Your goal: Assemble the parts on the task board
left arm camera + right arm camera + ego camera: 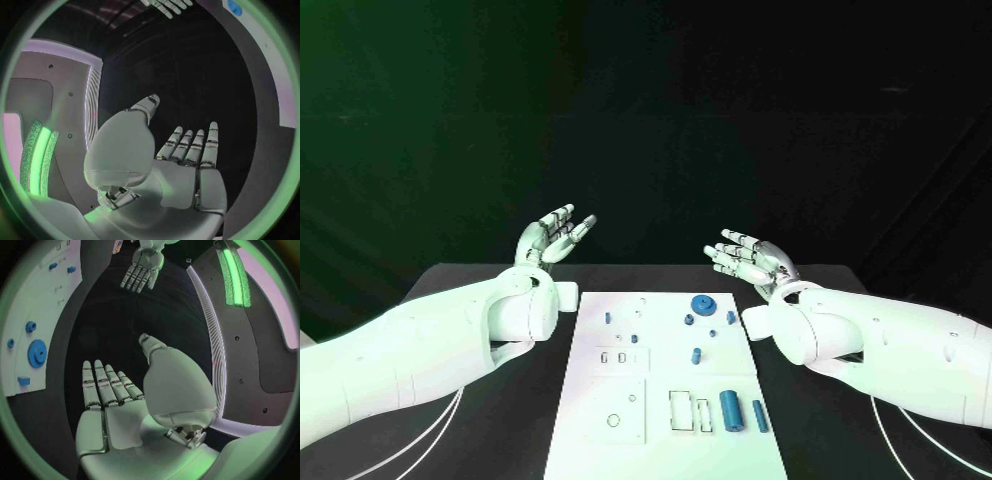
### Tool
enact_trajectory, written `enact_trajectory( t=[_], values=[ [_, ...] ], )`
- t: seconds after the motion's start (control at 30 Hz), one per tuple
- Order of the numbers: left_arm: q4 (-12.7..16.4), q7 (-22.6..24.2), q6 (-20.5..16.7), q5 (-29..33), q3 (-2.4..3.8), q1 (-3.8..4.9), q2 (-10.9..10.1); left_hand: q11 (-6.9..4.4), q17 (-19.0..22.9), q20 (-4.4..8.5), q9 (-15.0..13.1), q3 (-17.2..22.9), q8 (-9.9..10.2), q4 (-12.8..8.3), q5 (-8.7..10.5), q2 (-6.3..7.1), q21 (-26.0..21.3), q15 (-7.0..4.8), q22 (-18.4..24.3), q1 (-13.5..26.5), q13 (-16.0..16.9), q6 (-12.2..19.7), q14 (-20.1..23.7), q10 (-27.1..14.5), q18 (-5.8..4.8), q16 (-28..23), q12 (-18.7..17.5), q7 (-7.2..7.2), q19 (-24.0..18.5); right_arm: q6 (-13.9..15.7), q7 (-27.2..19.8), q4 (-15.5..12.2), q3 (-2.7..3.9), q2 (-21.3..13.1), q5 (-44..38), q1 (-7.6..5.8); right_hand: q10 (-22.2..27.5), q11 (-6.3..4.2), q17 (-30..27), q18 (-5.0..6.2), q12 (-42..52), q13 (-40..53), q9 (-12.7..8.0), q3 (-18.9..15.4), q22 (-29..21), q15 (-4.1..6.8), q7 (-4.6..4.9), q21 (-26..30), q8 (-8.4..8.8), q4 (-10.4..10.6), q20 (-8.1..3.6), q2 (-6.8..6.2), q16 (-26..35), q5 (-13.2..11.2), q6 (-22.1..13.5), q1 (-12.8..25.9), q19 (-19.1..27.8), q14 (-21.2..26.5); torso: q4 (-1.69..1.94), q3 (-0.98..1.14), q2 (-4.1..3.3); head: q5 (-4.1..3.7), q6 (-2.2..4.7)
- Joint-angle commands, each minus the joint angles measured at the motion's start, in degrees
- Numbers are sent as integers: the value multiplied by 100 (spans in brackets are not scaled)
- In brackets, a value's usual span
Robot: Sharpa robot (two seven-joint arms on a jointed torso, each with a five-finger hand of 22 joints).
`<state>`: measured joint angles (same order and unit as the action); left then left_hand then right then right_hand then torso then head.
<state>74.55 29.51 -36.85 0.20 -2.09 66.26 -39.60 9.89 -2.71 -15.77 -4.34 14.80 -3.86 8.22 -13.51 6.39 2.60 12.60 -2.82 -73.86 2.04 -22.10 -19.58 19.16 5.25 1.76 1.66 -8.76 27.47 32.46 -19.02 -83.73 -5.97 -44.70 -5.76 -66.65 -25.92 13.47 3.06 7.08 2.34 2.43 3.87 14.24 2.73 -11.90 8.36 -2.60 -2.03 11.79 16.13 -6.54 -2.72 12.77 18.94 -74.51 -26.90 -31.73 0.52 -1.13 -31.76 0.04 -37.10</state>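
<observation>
1. Nearest us on the task board (pixel 589 440), two blue cylindrical parts (pixel 730 405) lie side by side beside a rectangular outline, the thicker one on the board's inner side.
2. Toward the middle of the board, we see a small blue peg (pixel 695 355) lying alone, with small recesses marked beside it.
3. At the board's far end sits a blue gear (pixel 704 303), with a few smaller blue pieces (pixel 689 320) scattered just beside it.
4. Beyond the board's far corners, our left hand (pixel 554 238) and right hand (pixel 750 259) both hover above the worktop (pixel 473 285), palms facing each other, fingers (pixel 199 147) spread and holding nothing.
5. We judge assembly has not begun, since every part lies loose and neither hand touches one.
6. To start well, we should turn one palm down and lower it over a single part, likely the gear or a cylinder.
7. We should pinch it at its sides without nudging its neighbours, keeping the other hand well apart from the board.
</observation>
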Motion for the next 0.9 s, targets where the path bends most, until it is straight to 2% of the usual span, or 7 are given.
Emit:
enact_trajectory(
  t=[0.03,0.17,0.2,0.33,0.4,0.63,0.9],
  values=[
    [-80,178,493,-20,-6,37,48,59,-17,-60,-23,68,-54,21,-65,13,30,47,-17,-318,17,-143,-133,144,119,50,52,-386,117,-950,605,80,-57,4,-566,-72,-763,78,105,114,72,50,84,154,55,-63,810,-104,-146,-110,51,-6,-159,31,572,-604,-562,-933,2,-4,-1,1,-1],
    [-83,178,495,-20,-6,39,49,203,-47,-69,-53,2,-100,39,-63,-39,48,11,-28,-424,48,-371,-391,516,212,97,95,-498,139,-1115,727,133,-107,4,-657,-127,-1820,-6,187,227,136,100,208,281,118,49,717,-258,-334,-294,42,-26,-288,-13,1397,-800,-1491,-1832,2,-4,-1,1,-1],
    [193,150,697,-79,-6,48,-265,261,-75,-83,-75,-18,-137,38,-62,-54,76,16,-43,-470,60,-529,-620,748,251,136,110,-542,241,-545,369,287,-109,-89,-2316,-264,-2162,-55,193,285,150,114,242,323,131,106,673,-303,-388,-343,38,-43,-298,-22,1647,-846,-1820,-1950,44,-34,-116,-52,-85],
    [322,134,718,-131,-5,52,-364,355,-149,-92,-136,-36,-235,25,-60,-64,189,32,-99,-555,86,-938,-1222,1273,257,236,137,-595,800,-415,355,306,-108,-112,-2904,-334,-2720,-174,223,348,173,126,352,485,131,218,566,-367,-564,-470,-4,-96,-365,-9,2445,-955,-2219,-2326,61,-24,-164,-65,-90],
    [398,121,730,-161,-4,55,-422,416,-272,-87,-202,-21,-346,2,-62,-68,369,-9,-175,-615,131,-1360,-2113,1942,315,433,217,-619,1445,-356,394,305,-107,-134,-3265,-375,-2959,-242,243,356,159,121,407,620,136,288,524,-425,-663,-516,-76,-161,-416,-20,2913,-986,-2508,-2579,82,-15,-208,-86,-80],
    [702,22,865,-327,24,61,-640,173,-596,23,-364,148,-654,-35,-66,-8,824,-321,-291,-704,190,-2578,-3380,3476,534,923,410,-558,2372,-326,797,275,-101,-206,-4570,-509,-3664,-466,399,334,176,128,441,954,260,622,347,-824,-800,-576,-463,-386,-698,-82,3490,-963,-3561,-3444,133,-1,-316,-145,-65],
    [1185,-93,1176,-481,66,61,-932,5,-1003,285,-366,472,-738,-34,-65,160,1196,-555,-422,-729,195,-2853,-4030,4054,530,1284,419,-449,2936,-927,1775,190,-90,-253,-6252,-610,-4389,-738,1011,307,192,191,537,927,754,1012,127,-1677,-921,-603,-868,-578,-1223,-215,3913,-838,-4266,-4459,218,-5,-467,-254,-41]
  ],
)
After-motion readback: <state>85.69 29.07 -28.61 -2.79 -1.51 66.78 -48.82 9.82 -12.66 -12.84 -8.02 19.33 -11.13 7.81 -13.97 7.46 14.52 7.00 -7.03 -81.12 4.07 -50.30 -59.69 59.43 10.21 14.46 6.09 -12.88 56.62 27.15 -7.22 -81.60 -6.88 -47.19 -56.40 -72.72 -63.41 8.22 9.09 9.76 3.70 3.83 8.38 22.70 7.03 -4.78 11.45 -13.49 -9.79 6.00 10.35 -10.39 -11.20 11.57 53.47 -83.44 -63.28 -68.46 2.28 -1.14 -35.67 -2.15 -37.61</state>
